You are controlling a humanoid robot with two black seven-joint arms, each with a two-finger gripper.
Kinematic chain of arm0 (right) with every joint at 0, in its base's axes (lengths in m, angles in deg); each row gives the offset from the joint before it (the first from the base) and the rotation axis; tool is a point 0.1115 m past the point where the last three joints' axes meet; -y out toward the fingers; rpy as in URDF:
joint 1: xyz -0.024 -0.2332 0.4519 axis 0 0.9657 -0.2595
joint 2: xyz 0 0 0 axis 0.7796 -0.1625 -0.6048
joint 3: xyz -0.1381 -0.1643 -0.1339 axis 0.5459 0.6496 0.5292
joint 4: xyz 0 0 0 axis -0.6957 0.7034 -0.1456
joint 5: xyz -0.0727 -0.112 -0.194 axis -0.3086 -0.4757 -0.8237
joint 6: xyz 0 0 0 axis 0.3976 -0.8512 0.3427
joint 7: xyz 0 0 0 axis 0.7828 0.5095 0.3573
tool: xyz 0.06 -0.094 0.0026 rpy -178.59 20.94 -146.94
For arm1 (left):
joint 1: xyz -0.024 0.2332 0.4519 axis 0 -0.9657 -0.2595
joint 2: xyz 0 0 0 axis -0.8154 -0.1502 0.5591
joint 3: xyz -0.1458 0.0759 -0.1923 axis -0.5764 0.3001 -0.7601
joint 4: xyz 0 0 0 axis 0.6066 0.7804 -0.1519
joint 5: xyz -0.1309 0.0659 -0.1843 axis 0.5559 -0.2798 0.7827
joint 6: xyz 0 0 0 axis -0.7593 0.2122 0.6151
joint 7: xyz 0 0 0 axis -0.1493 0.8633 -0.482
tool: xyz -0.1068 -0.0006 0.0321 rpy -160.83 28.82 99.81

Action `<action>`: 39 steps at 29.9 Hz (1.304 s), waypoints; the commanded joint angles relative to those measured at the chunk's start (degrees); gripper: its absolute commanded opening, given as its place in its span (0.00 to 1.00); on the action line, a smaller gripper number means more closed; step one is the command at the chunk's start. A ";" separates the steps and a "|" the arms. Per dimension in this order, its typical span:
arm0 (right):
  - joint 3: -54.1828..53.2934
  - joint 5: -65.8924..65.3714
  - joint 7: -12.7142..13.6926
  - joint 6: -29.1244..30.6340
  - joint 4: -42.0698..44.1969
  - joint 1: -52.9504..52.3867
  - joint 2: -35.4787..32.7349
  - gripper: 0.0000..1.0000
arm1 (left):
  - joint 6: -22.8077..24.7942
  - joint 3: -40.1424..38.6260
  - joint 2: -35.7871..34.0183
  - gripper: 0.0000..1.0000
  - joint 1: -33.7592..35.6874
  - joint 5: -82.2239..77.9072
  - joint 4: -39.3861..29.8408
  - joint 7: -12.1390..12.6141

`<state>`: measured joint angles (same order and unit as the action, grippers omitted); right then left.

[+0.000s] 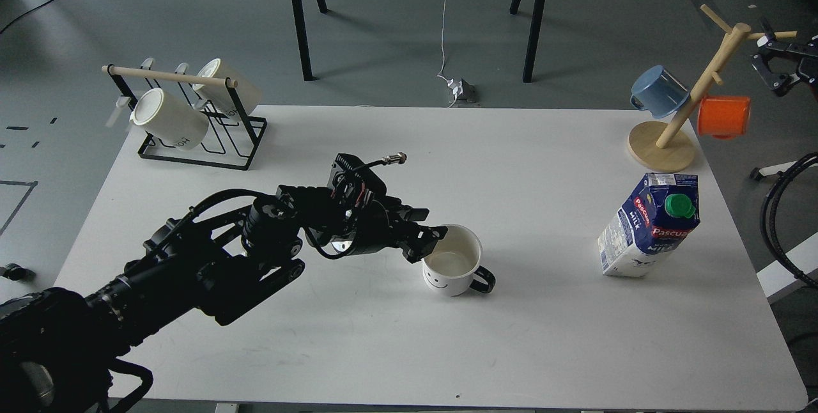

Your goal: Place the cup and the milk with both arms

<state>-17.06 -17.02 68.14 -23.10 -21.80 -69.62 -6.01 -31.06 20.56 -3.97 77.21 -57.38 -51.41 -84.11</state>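
The white table (358, 349) fills most of the head view and carries every item below. The robot's left arm (192, 266) enters from 8 o'clock and reaches toward the centre. The left gripper (429, 243) sits at the 9 o'clock rim of the cup (452, 267); its fingers (434, 234) are at the lip, but how far apart they stand, and whether they clamp the wall, cannot be told from this angle.

At 10 o'clock stands a black wire rack (211, 138) with a wooden rail, holding two cream mugs (167, 119) on their sides. At 2 o'clock stands a wooden mug tree (671, 144) on a round base, with a blue cup (658, 91) hung on its 9 o'clock side and an orange cup (724, 116) on its 3 o'clock side.

The milk (648, 224), a blue and white carton with a green cap and red band, stands at 3 o'clock on the table, below the mug tree and well apart from the cup.

The cup rests upright on the table just right of centre, empty, smiley face toward the viewer, black handle pointing to 4 o'clock.

The right gripper (776, 64) shows at the 2 o'clock edge, off the table, beside the top of the mug tree. Its fingers stand spread and hold nothing.
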 commanded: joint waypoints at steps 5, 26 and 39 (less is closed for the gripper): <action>-3.00 0.26 -0.09 0.00 1.26 -0.01 -0.07 1.00 | -11.66 -15.84 -2.68 0.99 -0.18 29.64 -1.60 -8.46; -15.66 21.00 0.70 0.00 -33.45 51.39 -3.50 1.00 | 9.25 -22.71 -14.54 1.00 5.00 116.35 8.60 7.24; -11.36 16.35 0.52 0.00 -36.71 63.63 12.22 1.00 | 8.90 -24.12 -15.59 0.99 4.48 116.26 8.60 7.15</action>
<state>-30.69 1.82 68.75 -23.10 -58.48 -5.68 3.02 -22.15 -3.57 -19.00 81.62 59.11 -42.80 -77.02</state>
